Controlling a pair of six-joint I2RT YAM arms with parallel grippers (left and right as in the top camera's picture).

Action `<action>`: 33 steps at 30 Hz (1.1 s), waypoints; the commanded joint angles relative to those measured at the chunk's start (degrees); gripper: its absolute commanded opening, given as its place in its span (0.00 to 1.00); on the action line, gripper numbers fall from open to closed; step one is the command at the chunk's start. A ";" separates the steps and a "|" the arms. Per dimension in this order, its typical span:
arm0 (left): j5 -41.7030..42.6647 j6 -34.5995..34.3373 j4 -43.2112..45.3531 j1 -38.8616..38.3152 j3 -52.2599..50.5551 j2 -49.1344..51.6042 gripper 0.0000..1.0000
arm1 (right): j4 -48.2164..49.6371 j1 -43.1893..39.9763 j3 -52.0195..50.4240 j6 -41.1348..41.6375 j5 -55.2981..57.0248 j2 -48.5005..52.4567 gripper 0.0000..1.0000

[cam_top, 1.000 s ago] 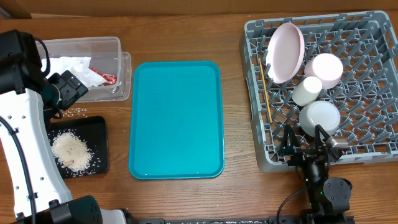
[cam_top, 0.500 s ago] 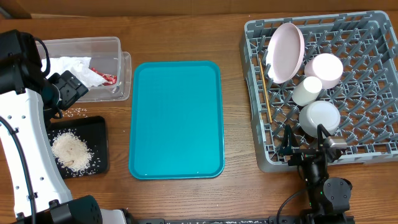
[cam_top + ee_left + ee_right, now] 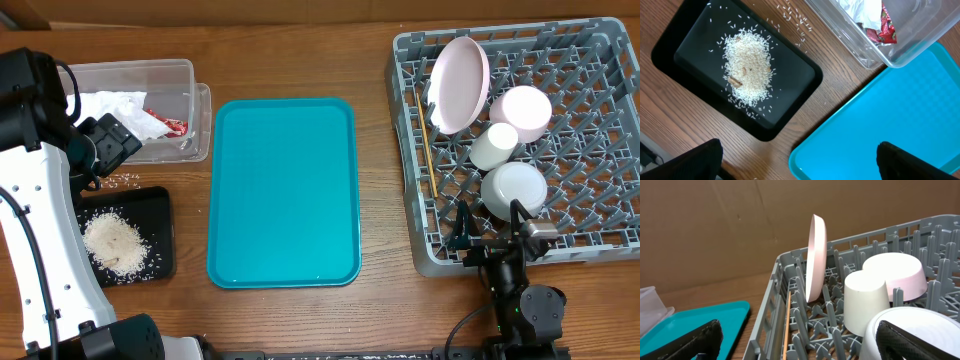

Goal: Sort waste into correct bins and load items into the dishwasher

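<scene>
While the large pink plate (image 3: 459, 84) stands on edge among the pegs, the dish rack (image 3: 600, 150) at the desk's right edge also holds an upturned bowl (image 3: 526, 110), a white cup (image 3: 494, 146), chopsticks (image 3: 428, 145) and what seems a second upturned dish (image 3: 514, 188). The clear tub (image 3: 130, 72) at the far-left corner holds the napkin (image 3: 115, 108) and red wrapper (image 3: 168, 122). Rice (image 3: 112, 243) sits on the black tray (image 3: 160, 240) near the left edge. The teal tray (image 3: 285, 190) lies mid-desk. The left gripper (image 3: 800, 160) and right gripper (image 3: 489, 215) have jaws released, grasping nothing.
</scene>
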 commanded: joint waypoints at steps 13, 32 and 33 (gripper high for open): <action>-1.55 -0.57 -6.27 -1.33 -1.97 1.27 1.00 | 0.20 -0.17 -0.59 -0.22 0.39 -0.57 1.00; -4.90 12.79 49.46 -27.58 -48.48 -17.35 1.00 | 0.20 -0.17 -0.59 -0.22 0.39 -0.57 1.00; -5.14 12.79 51.06 -28.09 -50.64 -18.91 1.00 | 0.20 -0.17 -0.59 -0.24 0.39 -0.57 1.00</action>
